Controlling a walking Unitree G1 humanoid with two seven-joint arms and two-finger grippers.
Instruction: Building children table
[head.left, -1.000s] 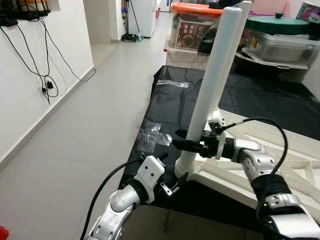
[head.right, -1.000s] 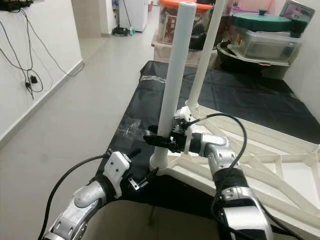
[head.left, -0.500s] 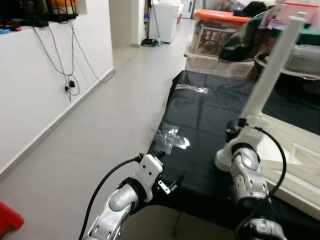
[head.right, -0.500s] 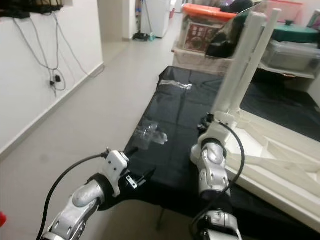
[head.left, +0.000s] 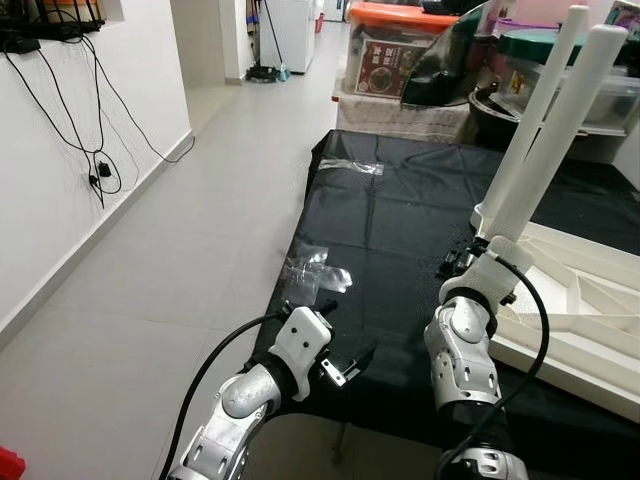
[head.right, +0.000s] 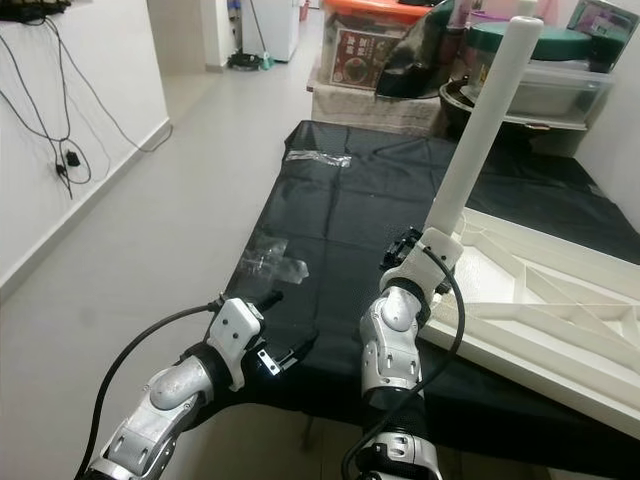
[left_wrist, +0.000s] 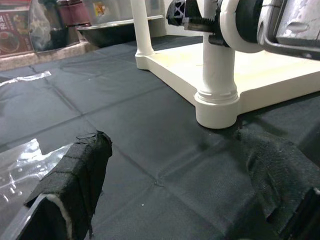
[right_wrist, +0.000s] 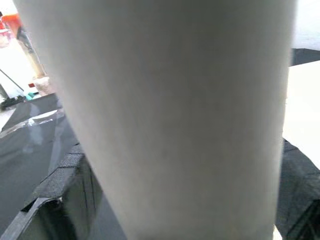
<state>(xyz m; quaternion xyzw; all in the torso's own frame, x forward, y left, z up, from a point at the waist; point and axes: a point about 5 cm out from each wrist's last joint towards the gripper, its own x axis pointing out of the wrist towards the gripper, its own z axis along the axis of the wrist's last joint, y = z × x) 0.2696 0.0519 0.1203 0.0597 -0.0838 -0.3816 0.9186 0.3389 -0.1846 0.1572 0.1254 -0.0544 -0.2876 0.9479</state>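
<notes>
White table leg (head.right: 478, 135), base hidden behind right gripper (head.right: 412, 246).

A black cloth (head.left: 400, 230) spreads beneath and ahead of the left gripper. Crumpled clear plastic wrap (head.left: 315, 270) lies on it just beyond that gripper, and a second clear strip (head.left: 350, 166) lies farther ahead. Well beyond the right gripper stand an orange-lidded box (head.left: 385, 50) and a green-lidded container (head.right: 525, 45). Black cables (head.left: 70, 110) hang on the wall far to the left gripper's outer side.

floor (head.left: 200, 210): pale grey tiles | wall (head.left: 60, 190): white, black cables (head.left: 75, 120) | storage boxes (head.left: 395, 60) behind
</notes>
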